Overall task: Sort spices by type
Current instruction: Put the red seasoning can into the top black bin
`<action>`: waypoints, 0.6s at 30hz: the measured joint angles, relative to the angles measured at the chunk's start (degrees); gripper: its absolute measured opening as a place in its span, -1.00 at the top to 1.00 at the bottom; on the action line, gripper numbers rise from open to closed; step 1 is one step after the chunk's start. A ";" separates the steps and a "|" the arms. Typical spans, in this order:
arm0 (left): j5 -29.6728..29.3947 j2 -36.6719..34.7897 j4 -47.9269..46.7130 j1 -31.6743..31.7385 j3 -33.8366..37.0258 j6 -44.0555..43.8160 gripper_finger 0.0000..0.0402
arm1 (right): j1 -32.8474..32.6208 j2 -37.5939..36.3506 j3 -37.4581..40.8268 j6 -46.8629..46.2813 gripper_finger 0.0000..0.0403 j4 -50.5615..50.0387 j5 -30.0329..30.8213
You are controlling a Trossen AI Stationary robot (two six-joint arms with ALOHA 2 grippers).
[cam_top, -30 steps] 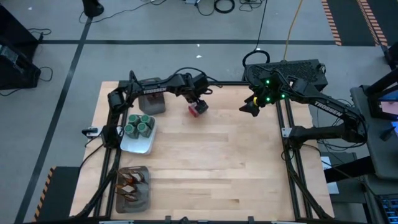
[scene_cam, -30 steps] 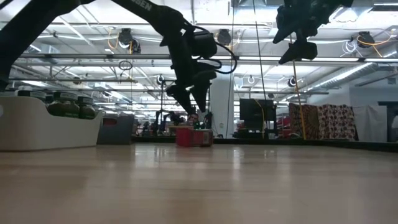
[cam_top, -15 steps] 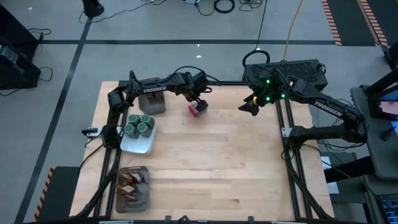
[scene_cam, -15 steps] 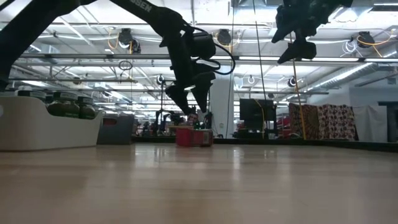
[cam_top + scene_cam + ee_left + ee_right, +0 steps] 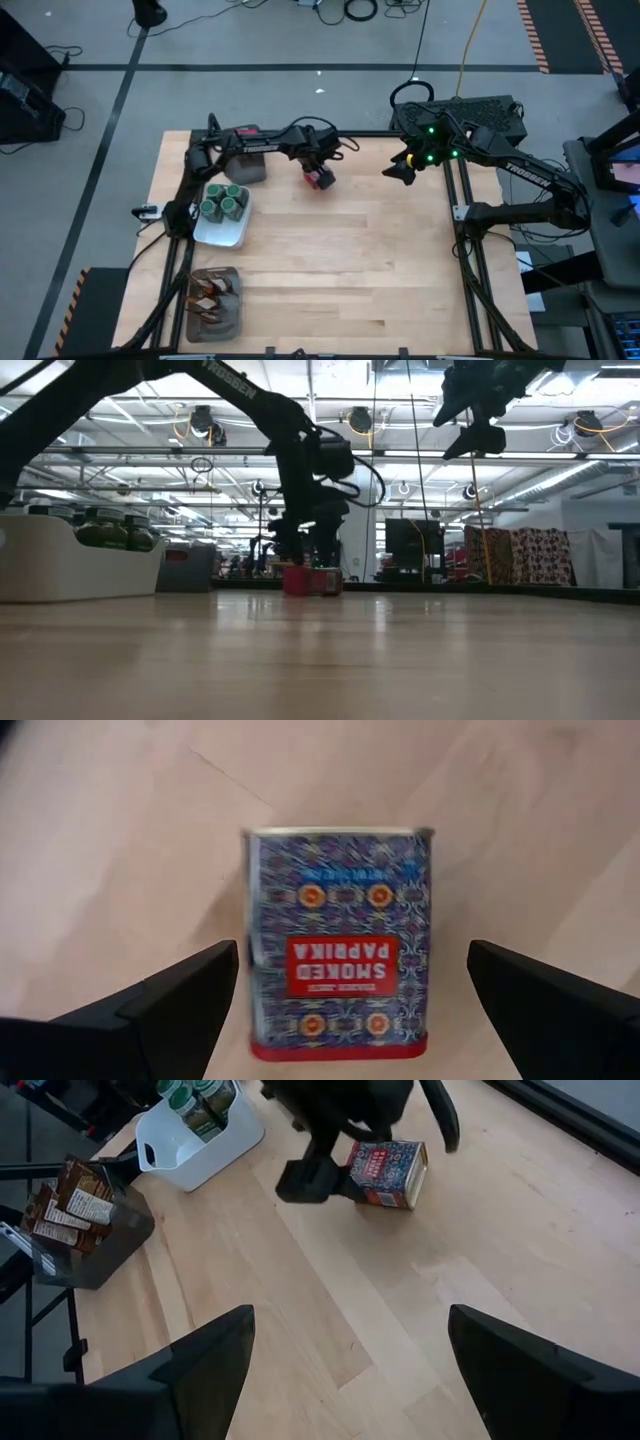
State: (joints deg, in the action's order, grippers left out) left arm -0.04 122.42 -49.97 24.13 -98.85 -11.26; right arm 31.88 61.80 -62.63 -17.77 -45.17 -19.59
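The left gripper (image 5: 322, 172) hangs low over the far part of the wooden table (image 5: 340, 260), its fingers (image 5: 180, 990) spread wide to either side of a smoked paprika tin (image 5: 338, 942) without touching it; the tin, red-edged with a blue patterned face, lies on its side on the bare wood, alone and well apart from the containers. The right gripper (image 5: 395, 172) hovers high near the table's far right corner, jaws wide apart and holding nothing. Along the table's left edge sits a white dish (image 5: 222, 232) holding the green-lidded jars (image 5: 224, 201); nearer the front, a grey mesh tray (image 5: 215, 318) holds the brown-orange sachets (image 5: 210, 291); a second grey mesh tray (image 5: 250, 167) stands at the far end, just beyond the dish, partly under the left arm, so its contents cannot be made out.
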 joint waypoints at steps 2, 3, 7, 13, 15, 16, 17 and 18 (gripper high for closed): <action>-0.02 1.02 0.00 -0.19 0.00 0.01 -0.97 | 0.00 0.00 0.00 -0.20 -0.57 0.00 -0.02; -0.01 1.58 0.17 -0.26 0.00 0.00 -0.97 | 0.00 0.00 0.00 -0.20 -0.57 -0.02 -0.01; 0.19 3.73 -0.31 -0.34 0.02 -0.30 -0.97 | 0.00 0.00 0.00 -0.44 -0.57 -0.04 -0.01; 0.60 5.71 -0.75 -0.95 0.02 -0.28 -0.97 | 0.00 0.02 0.00 -0.64 -0.57 -0.04 -0.02; 0.57 5.74 -0.97 -0.95 0.02 0.11 -0.97 | 0.00 0.02 0.00 -0.64 -0.57 -0.04 -0.02; 0.51 5.74 -1.25 -0.97 0.02 0.16 -0.97 | 0.00 0.02 0.00 -0.64 -0.57 -0.04 -0.02; 0.46 5.74 -1.53 -0.97 0.02 0.23 -0.96 | 0.00 0.02 0.00 -0.64 -0.57 -0.04 -0.02; 0.44 5.74 -1.69 -0.97 0.02 0.23 -0.94 | 0.00 0.02 0.00 -0.64 -0.57 -0.05 -0.02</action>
State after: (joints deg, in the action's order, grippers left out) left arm 0.40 128.16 -51.65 23.16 -98.83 -11.03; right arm 31.88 61.82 -62.63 -18.41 -45.21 -19.62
